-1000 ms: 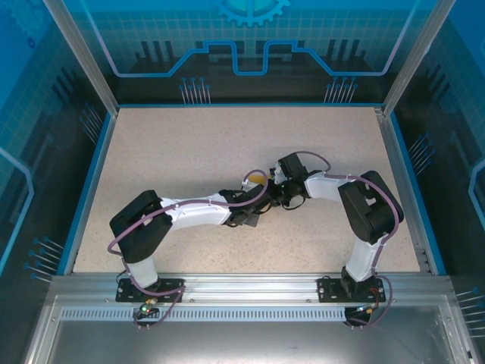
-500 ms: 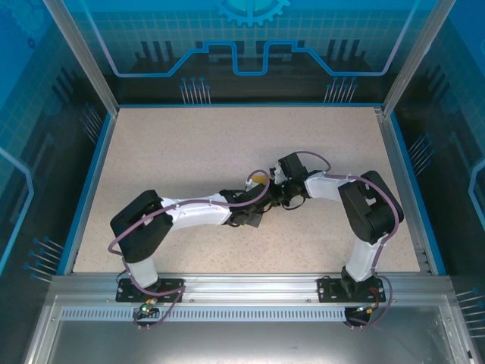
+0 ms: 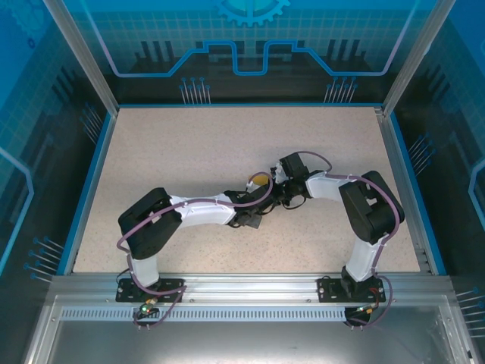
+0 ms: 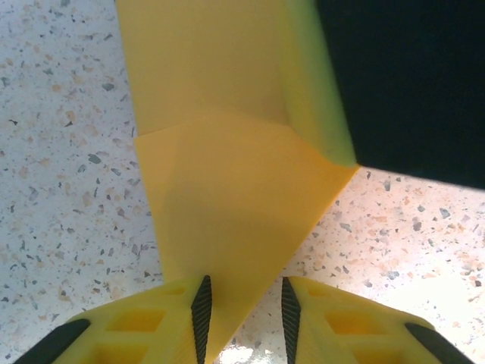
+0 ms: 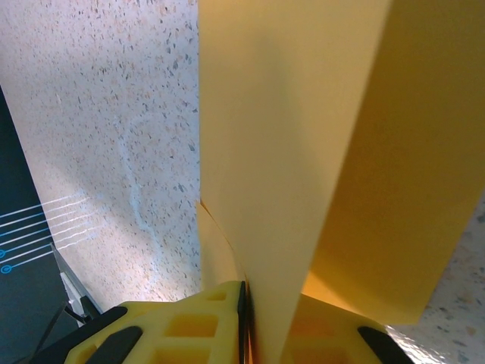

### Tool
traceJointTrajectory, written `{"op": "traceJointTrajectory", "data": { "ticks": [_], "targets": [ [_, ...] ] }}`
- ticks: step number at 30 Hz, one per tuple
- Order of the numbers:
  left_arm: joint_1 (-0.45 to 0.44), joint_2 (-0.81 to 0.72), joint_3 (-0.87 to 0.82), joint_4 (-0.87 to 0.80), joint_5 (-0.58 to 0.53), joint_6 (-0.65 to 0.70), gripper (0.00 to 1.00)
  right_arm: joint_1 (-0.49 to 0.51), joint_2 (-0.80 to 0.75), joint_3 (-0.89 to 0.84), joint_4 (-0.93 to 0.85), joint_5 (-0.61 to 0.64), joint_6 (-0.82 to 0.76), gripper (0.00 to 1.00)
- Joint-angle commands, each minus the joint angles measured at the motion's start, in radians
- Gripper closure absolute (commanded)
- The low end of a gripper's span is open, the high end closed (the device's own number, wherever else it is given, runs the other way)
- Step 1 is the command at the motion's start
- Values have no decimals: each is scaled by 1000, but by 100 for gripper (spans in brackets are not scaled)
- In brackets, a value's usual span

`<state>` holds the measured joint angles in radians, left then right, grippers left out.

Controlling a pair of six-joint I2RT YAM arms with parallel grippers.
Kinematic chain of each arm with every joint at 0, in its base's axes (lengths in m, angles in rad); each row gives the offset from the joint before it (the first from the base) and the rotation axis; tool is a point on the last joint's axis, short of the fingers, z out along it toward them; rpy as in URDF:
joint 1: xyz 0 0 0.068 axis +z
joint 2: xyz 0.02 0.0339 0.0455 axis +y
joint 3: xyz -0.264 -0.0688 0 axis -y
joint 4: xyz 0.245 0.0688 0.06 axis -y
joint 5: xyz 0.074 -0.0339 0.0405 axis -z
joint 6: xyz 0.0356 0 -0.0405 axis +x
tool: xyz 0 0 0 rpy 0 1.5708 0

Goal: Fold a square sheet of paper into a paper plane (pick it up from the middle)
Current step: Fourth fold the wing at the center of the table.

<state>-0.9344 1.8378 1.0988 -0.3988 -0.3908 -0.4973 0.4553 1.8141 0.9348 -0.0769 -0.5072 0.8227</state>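
Note:
The orange-yellow sheet of paper (image 3: 260,180) is folded into layered flaps and held just above the table between the two arms. In the right wrist view, my right gripper (image 5: 244,296) is shut on the paper (image 5: 280,152), whose layers rise upright from the jaws. In the left wrist view a pointed corner of the paper (image 4: 227,205) reaches down between my left gripper's (image 4: 244,303) jaws. It lies against the left pad (image 4: 201,303), while the right pad (image 4: 288,307) stands apart from it with speckled table showing in the gap.
The speckled beige table (image 3: 174,152) has a blue rim and transparent walls around it. A black part of the right arm (image 4: 409,83) hangs close behind the paper in the left wrist view. Both arms meet near the table's middle.
My left gripper's jaws have narrowed around the paper's corner. The left arm's elbow has shifted a little to the right. The right arm and its grip look unchanged.

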Motion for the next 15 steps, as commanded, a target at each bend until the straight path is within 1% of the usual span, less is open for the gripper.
{"op": "traceJointTrajectory", "data": {
  "ticks": [1,4,9,15],
  "targets": [
    [-8,13,32,-21,-37,-4,68,-10,-25,-12,5,-25,5,87],
    [-8,20,41,-31,-43,-6,71,-9,-23,-13,7,-27,5,87],
    [-9,23,43,-36,-56,-5,73,-9,-24,-14,6,-25,3,87],
    [-9,30,48,-43,-63,-1,78,-10,-25,-13,5,-26,1,87]
  ]
}}
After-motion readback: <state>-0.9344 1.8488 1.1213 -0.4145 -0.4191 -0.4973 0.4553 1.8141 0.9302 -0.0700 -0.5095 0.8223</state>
